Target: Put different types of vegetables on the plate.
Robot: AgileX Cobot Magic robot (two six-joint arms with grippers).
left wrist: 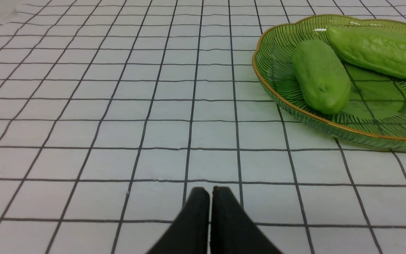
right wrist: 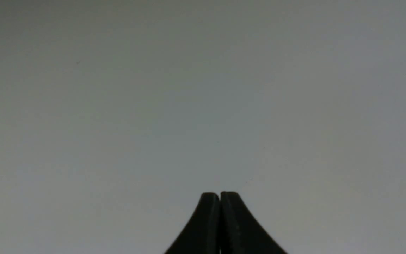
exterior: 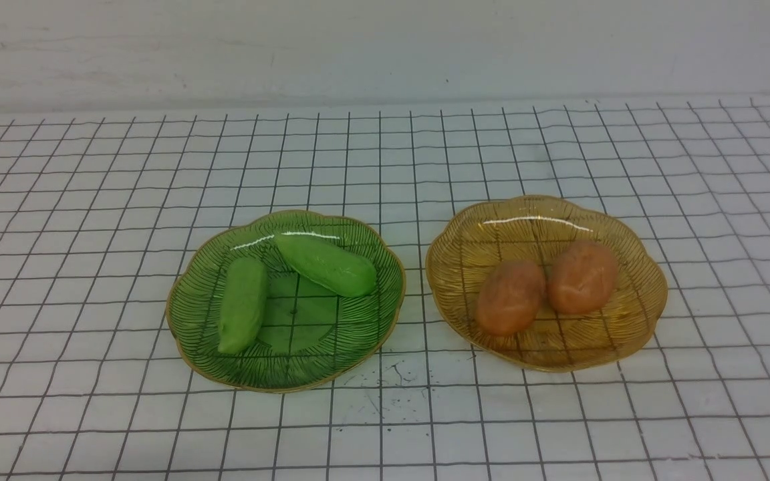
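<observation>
So both cucumbers (exterior: 244, 304) (exterior: 326, 264) are sitting in the green plate (exterior: 198, 334) on the left and both potatoes (exterior: 510, 296) (exterior: 583, 276) in the amber plate (exterior: 646, 314) on the right, touching each other, so the sorting looks done to me. The left gripper (left wrist: 209, 192) is pinched closed with nothing in it, held back nearer than the green plate, and the right gripper (right wrist: 220, 195) is closed and empty too, staring at blank grey. If anything's left, I'd just keep both arms well back so they don't clip a rim.
</observation>
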